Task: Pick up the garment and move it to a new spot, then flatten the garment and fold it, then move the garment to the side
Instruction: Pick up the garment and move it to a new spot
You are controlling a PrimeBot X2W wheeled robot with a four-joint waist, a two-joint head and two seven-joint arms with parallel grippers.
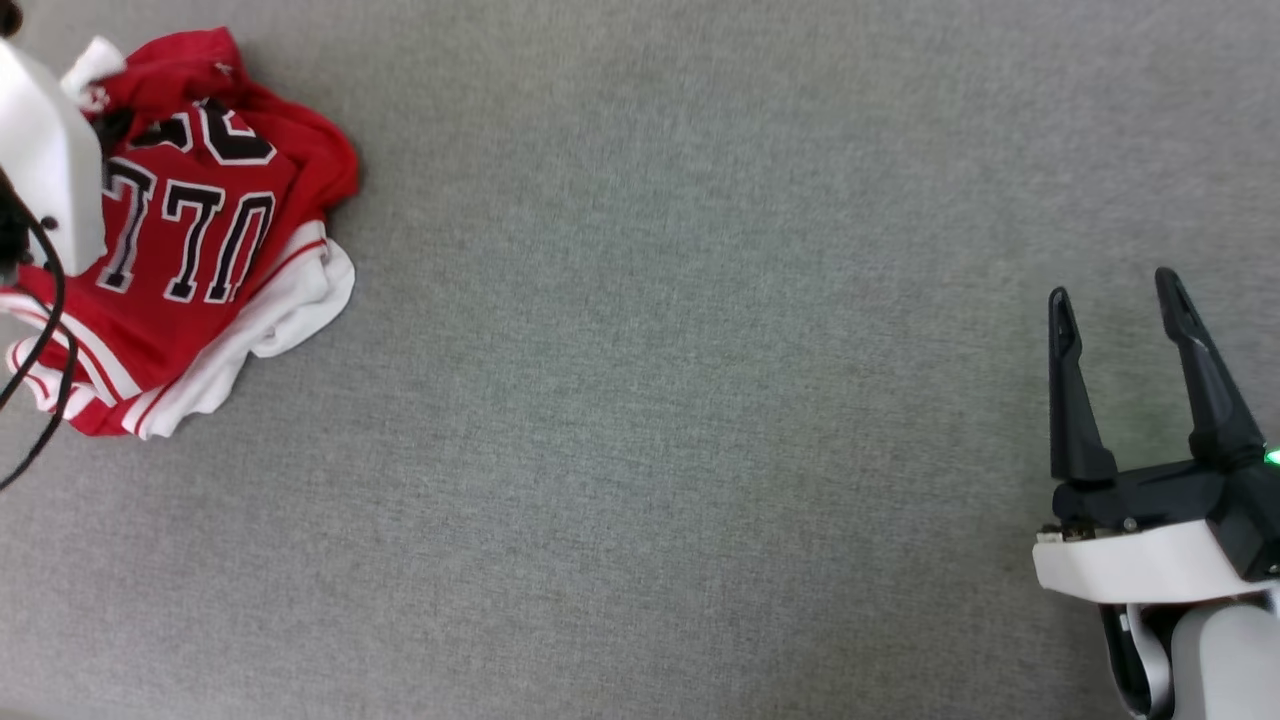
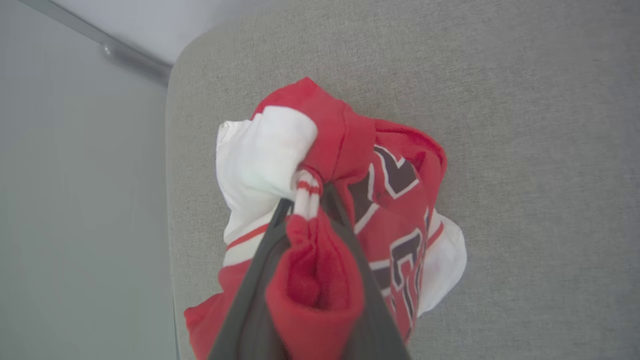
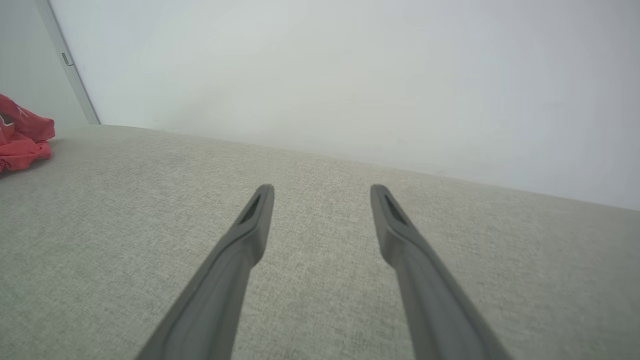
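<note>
The red jersey-style garment [image 1: 200,250] with white sleeve panels, red-and-white striped trim and dark block letters outlined in white lies as a crumpled heap on the grey woven-fabric padded surface [image 1: 700,400], at the upper left of the head view. In the left wrist view the garment [image 2: 395,210] sits close to a rounded corner of the surface [image 2: 525,125], near its edge. The left pincer [image 2: 306,196] is closed on the garment: its two dark fingers [image 2: 250,300] converge at the tips, with a strip of striped trim pinched there and a bunch of red cloth gathered between them lower down. A white sleeve panel and the lettered front hang to either side of the grip. In the head view a white forearm housing [image 1: 45,150] overlaps the left part of the heap, and a black cable [image 1: 45,330] loops below it across the striped hem. The right pincer [image 1: 1112,285] is at the lower right of the head view, well apart from the garment, with its fingers spread wide and nothing between them. The right wrist view shows the same wide gap at the right pincer [image 3: 321,189], bare surface [image 3: 125,225] under the fingers, the garment [image 3: 22,135] at the far left edge, and a pale wall [image 3: 350,75] behind. A grey metal strip [image 2: 125,55] runs along the wall beyond the surface corner in the left wrist view.
</note>
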